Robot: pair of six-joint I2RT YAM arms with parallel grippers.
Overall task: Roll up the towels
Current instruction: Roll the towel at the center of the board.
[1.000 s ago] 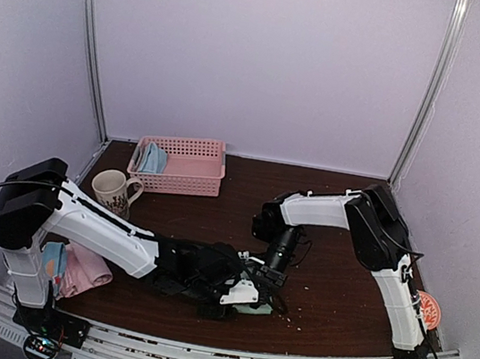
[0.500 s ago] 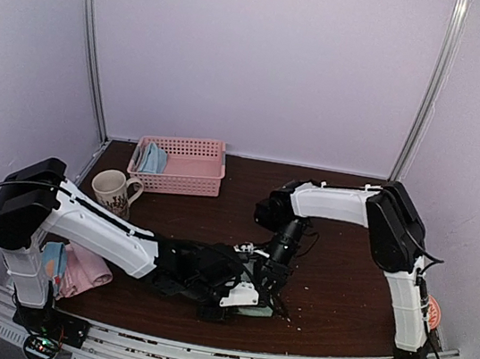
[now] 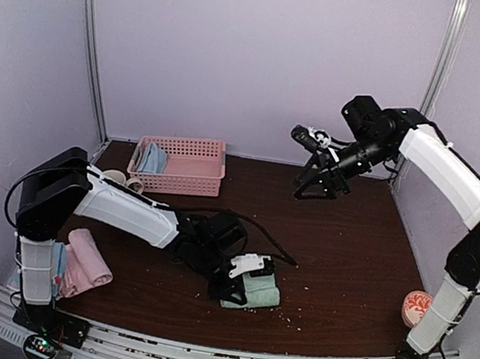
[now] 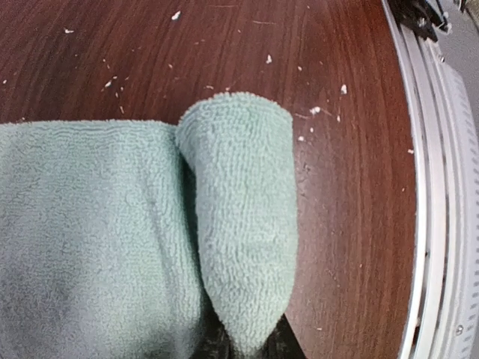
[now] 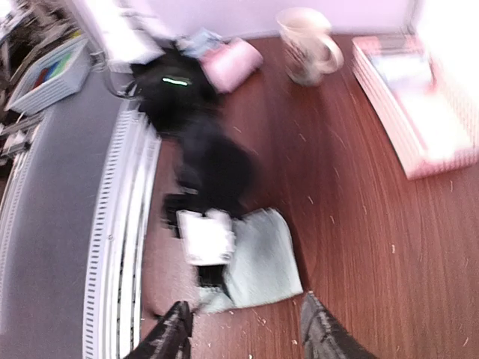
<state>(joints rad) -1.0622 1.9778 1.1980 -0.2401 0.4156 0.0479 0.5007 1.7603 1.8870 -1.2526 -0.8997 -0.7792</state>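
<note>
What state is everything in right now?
green towel: partly rolled, rolled edge pinched by left gripper
left gripper: shut on green towel
right gripper: open, empty, in the air
pink towel: rolled up
blue towel: lying in basket
mug: upright

My dark brown table (image 3: 347,250), seen from above, carries a pink basket (image 3: 190,178) at eleven o'clock and a mug (image 5: 303,48) near it at nine. A rolled pink towel (image 3: 88,256) and a dotted blue towel (image 3: 54,258) lie at eight. A sage green towel (image 3: 257,292) lies at six, partly folded over, and a round orange thing (image 3: 417,305) at four. Pale crumbs (image 4: 314,111) are scattered about.
</note>
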